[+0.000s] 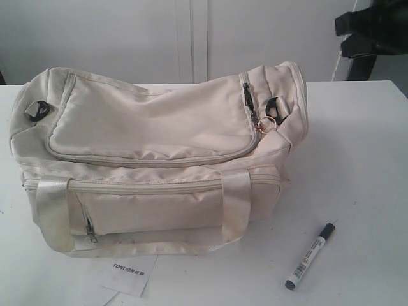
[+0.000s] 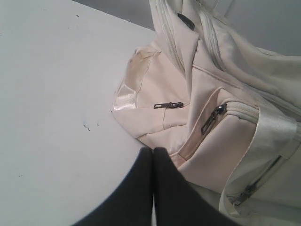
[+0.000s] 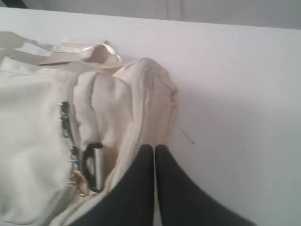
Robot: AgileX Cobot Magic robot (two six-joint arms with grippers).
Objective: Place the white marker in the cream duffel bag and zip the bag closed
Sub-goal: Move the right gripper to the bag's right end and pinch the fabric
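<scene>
The cream duffel bag lies on the white table, its curved top zipper run shut, with the pull at the right end. The white marker lies flat on the table in front of the bag's right end, black cap pointing away. My left gripper is shut and empty, hovering over the table beside the bag near its small pocket zips. My right gripper is shut and empty too, just off the end of the bag by the black buckle. The marker shows in neither wrist view.
A white paper tag printed TONLION lies by the front edge under the bag. A gold ring hangs at the bag's right end. Dark arm parts sit at the top right, behind the table.
</scene>
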